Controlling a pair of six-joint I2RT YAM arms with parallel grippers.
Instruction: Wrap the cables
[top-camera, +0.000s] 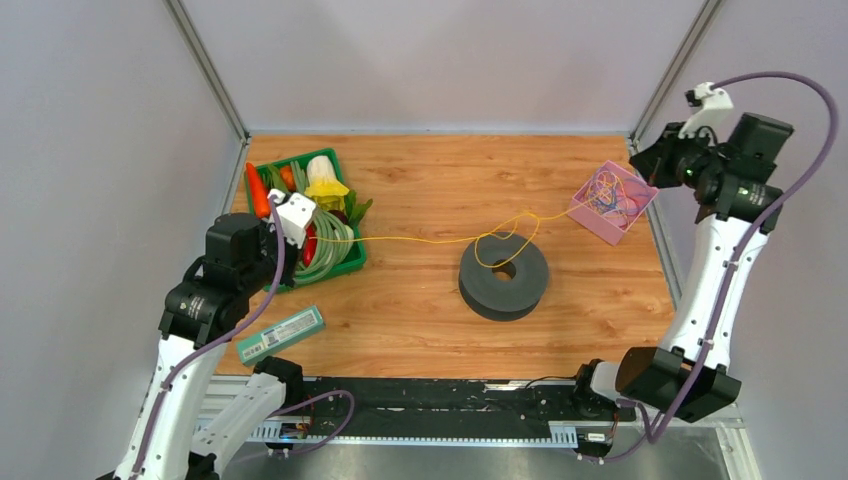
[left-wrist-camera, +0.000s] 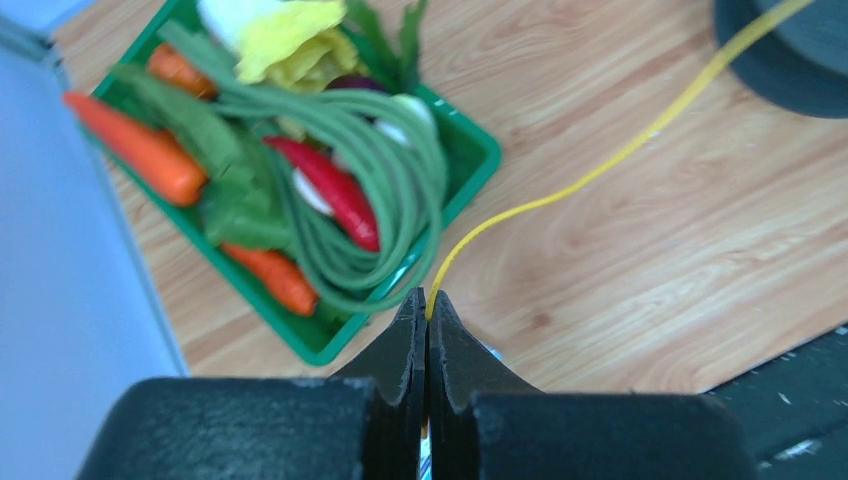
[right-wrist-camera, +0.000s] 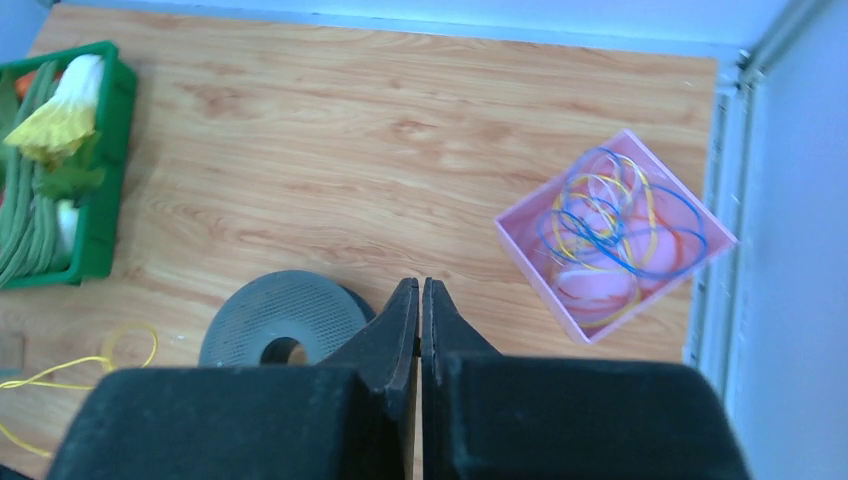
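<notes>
A thin yellow cable (top-camera: 420, 241) stretches across the table from my left gripper (top-camera: 312, 240), loops over the dark grey spool (top-camera: 527, 288) and rises towards my right gripper (top-camera: 640, 160). In the left wrist view my gripper (left-wrist-camera: 427, 295) is shut on the cable's end (left-wrist-camera: 560, 192). My right gripper (right-wrist-camera: 420, 285) is shut, high above the table near the pink box (top-camera: 585, 214). The strand is hidden under its fingers there. That view shows the cable's slack part (right-wrist-camera: 70, 372) left of the spool (right-wrist-camera: 300, 305). More coloured cables (right-wrist-camera: 612, 222) lie in the pink box.
A green tray (top-camera: 354, 262) of toy vegetables and coiled long beans (left-wrist-camera: 400, 170) stands at the back left, beside my left gripper. A teal packet (top-camera: 282, 333) lies near the front left edge. Grey walls close in three sides.
</notes>
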